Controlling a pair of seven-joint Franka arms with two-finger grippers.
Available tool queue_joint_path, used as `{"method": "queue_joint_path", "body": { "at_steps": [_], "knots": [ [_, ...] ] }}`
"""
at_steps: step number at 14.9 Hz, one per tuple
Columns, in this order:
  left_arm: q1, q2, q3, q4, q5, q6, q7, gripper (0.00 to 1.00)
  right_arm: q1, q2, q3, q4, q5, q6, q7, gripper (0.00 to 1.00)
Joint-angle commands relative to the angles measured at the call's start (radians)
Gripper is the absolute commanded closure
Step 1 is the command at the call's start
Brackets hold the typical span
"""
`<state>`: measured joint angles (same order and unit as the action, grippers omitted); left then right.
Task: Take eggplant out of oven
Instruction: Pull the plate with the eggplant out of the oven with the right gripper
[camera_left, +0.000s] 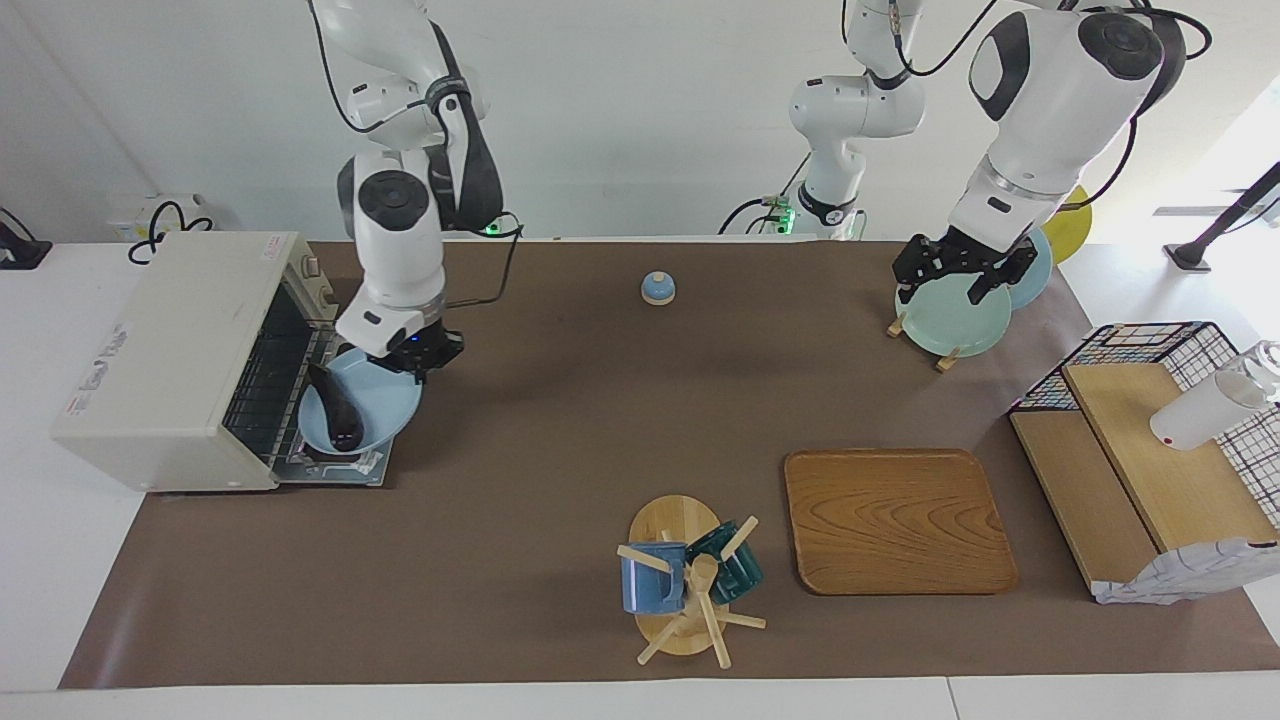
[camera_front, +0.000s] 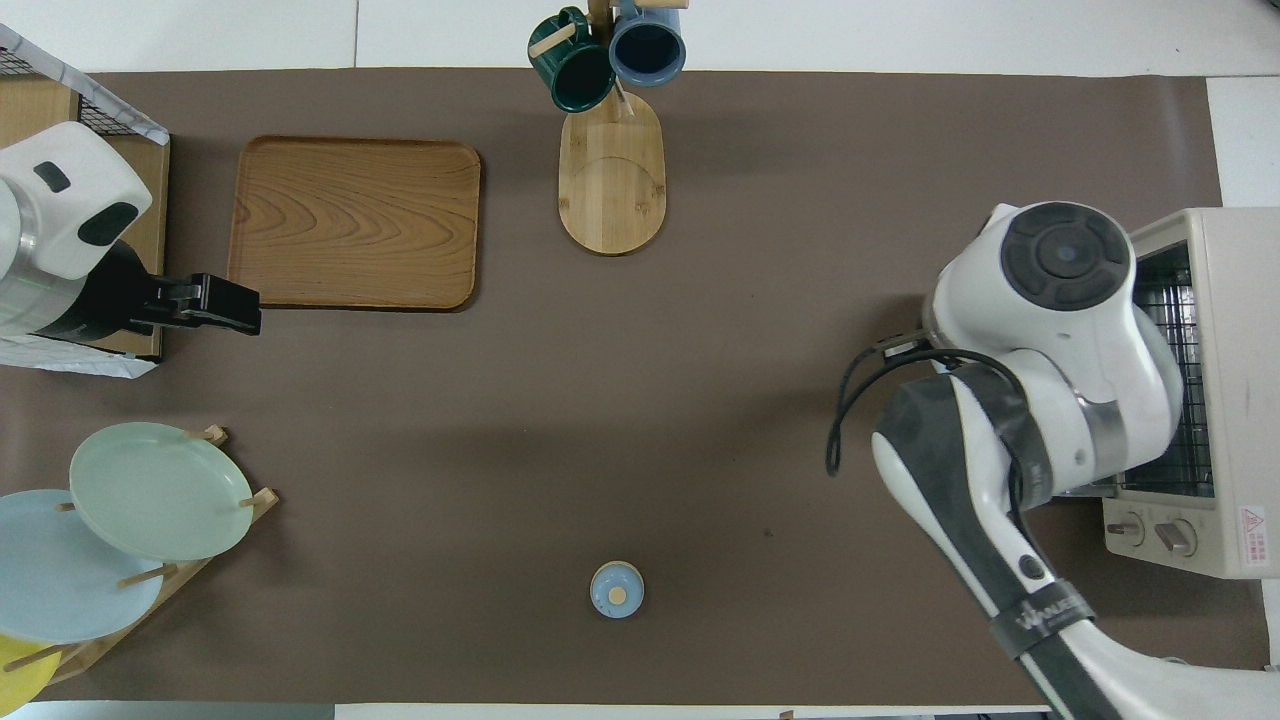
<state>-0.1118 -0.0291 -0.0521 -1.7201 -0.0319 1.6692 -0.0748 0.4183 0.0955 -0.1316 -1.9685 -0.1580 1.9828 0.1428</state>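
The cream-white oven (camera_left: 170, 350) stands at the right arm's end of the table with its door (camera_left: 345, 468) folded down flat. Its wire rack (camera_front: 1170, 370) shows inside. The dark glossy eggplant (camera_left: 338, 410) lies on a light blue plate (camera_left: 385, 400) that hangs over the open door, outside the oven's mouth. My right gripper (camera_left: 412, 362) is shut on the plate's rim, on the edge nearer to the robots. In the overhead view the right arm's own wrist hides the plate and the eggplant. My left gripper (camera_left: 940, 292) waits open and raised near the plate rack.
A plate rack (camera_left: 950, 318) with a green plate stands at the left arm's end. A wooden tray (camera_left: 895, 520), a mug tree (camera_left: 685, 580) and a shelf in a wire basket (camera_left: 1150, 450) lie farther from the robots. A small blue bell (camera_left: 657, 288) sits mid-table.
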Motion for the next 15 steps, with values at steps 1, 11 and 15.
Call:
{"method": "queue_joint_path", "body": {
  "at_steps": [1, 11, 15],
  "knots": [
    [-0.002, -0.018, 0.0, -0.01, 0.015, -0.005, -0.002, 0.0, 0.143, 0.166, 0.001, 0.243, 0.052, -0.135, 0.247, 1.0],
    [-0.002, -0.02, -0.002, -0.013, 0.015, -0.002, -0.002, 0.0, 0.381, 0.555, 0.043, 0.616, 0.146, -0.099, 0.647, 1.0],
    [-0.003, -0.02, -0.002, -0.013, 0.013, 0.009, -0.003, 0.0, 0.373, 0.54, 0.041, 0.62, 0.132, -0.108, 0.637, 0.63]
  ]
}}
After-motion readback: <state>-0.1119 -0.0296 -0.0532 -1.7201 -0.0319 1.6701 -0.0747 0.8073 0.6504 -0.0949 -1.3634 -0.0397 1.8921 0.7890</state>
